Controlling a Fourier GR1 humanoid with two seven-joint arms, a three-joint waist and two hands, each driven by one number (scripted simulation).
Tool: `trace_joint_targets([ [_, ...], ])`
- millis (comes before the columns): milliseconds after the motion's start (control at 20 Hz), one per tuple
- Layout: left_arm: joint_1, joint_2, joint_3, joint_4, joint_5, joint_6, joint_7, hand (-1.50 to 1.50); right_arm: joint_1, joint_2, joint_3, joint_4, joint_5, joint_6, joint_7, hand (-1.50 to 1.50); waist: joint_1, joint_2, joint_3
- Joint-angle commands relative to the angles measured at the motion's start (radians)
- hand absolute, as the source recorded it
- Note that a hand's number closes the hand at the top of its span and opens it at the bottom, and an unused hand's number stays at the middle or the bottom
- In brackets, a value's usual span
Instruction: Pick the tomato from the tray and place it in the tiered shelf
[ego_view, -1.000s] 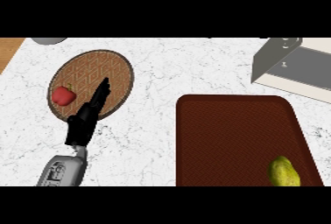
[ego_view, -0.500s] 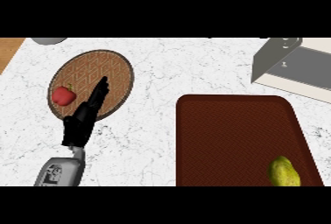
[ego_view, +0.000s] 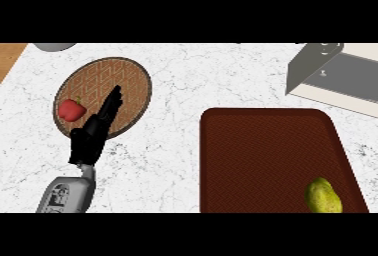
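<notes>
A small red tomato (ego_view: 71, 109) with a green stem lies on the left part of a round woven brown plate (ego_view: 129, 80) at the counter's left. My left hand (ego_view: 94, 132) reaches up from the lower left, fingers (ego_view: 113, 99) straight and open, lying over the plate's middle just right of the tomato and apart from it. The grey tiered shelf (ego_view: 332, 77) stands at the far right, cut off by the view's edge. My right hand does not show.
A dark red-brown rectangular tray (ego_view: 258, 150) fills the lower right, with a yellow-green fruit (ego_view: 323, 196) in its near right corner. A grey bowl's rim (ego_view: 53, 46) shows at the top left. White marble counter (ego_view: 192, 75) lies between plate and shelf.
My left hand has edged very slightly to the left, toward the tomato. The tomato, the tray and the fruit have not moved.
</notes>
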Motion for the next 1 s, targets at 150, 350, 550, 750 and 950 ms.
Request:
trace_joint_targets([
  [150,0.013,-0.015,-0.003,0.005,-0.001,0.002,-0.025,0.00,0.069,0.009,0.000,0.023,0.161,-0.075,0.212,-1.50,-0.003,-0.003,0.000],
  [350,0.019,-0.017,-0.012,-0.030,-0.012,-0.001,0.017,0.00,0.116,0.003,-0.025,-0.027,0.077,-0.105,0.179,-1.50,-0.001,-0.003,0.001],
  [550,-0.055,-0.046,-0.013,0.074,-0.051,0.042,-0.018,0.00,0.105,0.000,-0.062,-0.071,-0.067,-0.082,0.118,-1.50,-0.012,-0.001,0.001],
  [750,0.029,-0.003,0.017,-0.012,0.005,-0.017,-0.013,0.00,0.115,-0.021,-0.057,-0.186,-0.145,0.016,0.162,-1.50,-0.007,-0.005,0.001],
  [950,-0.001,-0.025,-0.001,-0.006,-0.028,0.013,0.008,0.00,0.148,0.026,-0.029,-0.242,-0.195,0.014,0.159,-1.50,-0.008,-0.004,0.001],
])
